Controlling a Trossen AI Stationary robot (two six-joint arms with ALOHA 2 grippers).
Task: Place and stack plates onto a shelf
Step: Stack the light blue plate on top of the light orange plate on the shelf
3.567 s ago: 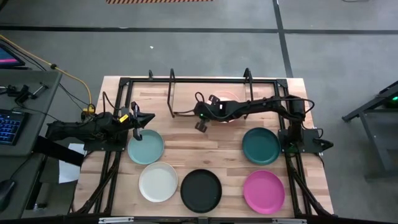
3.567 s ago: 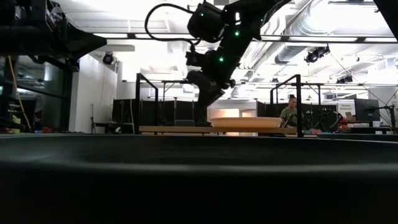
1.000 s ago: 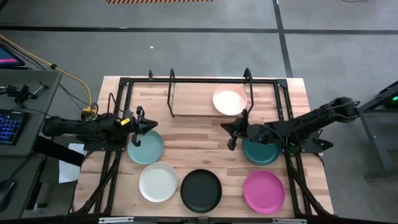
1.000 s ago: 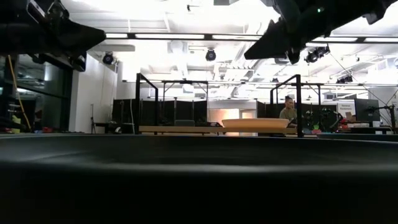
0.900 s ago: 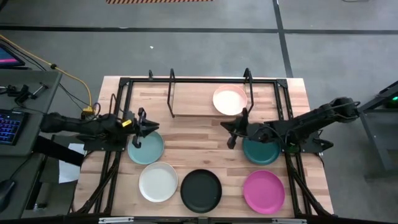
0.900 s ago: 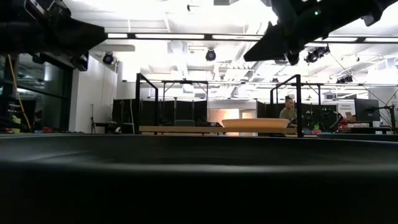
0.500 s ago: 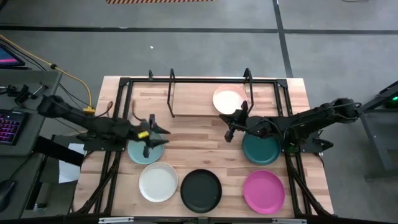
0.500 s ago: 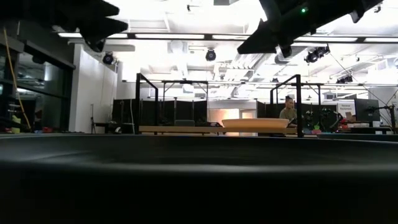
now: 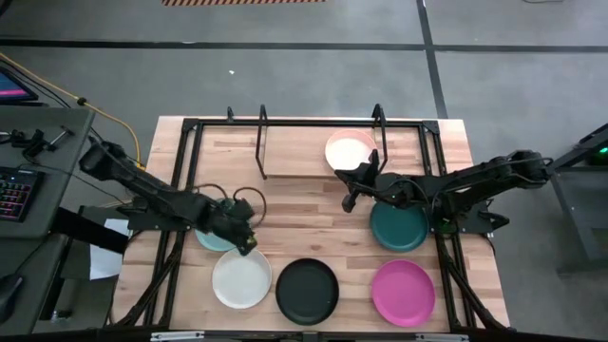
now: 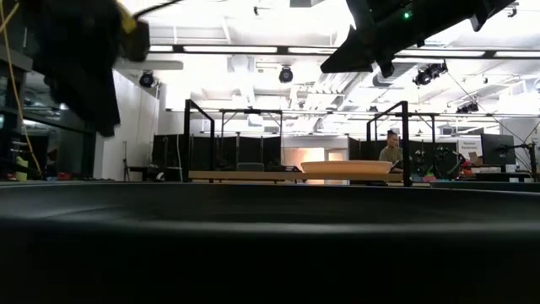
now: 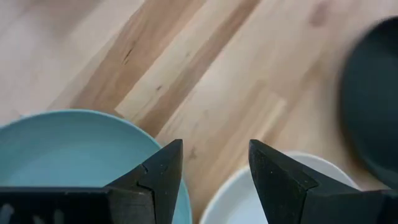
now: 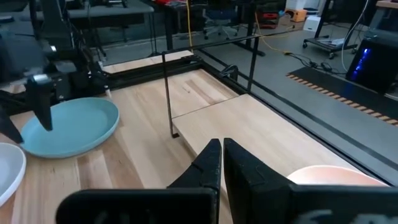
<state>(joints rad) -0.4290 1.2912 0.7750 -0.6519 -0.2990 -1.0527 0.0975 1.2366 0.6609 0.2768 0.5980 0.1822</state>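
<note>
Hovering at the frame's lower left, the left tool point(image 9: 245, 239), fingers apart, risks straddling the light teal plate point(image 11: 68, 152) and white plate point(image 11: 273, 196), nudging both.

The right tool point(image 9: 348, 201) is fully closed.

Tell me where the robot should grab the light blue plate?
Probably by its low rim. The light teal plate lies flat on the table, so one finger goes inside the rim and one outside. The left gripper, open above the edge nearest the white plate, could drop straight down.

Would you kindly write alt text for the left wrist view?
The left gripper, fingers open, points down at bare wooden table between a light teal plate and a white plate. A black plate's edge shows at one side.
</note>
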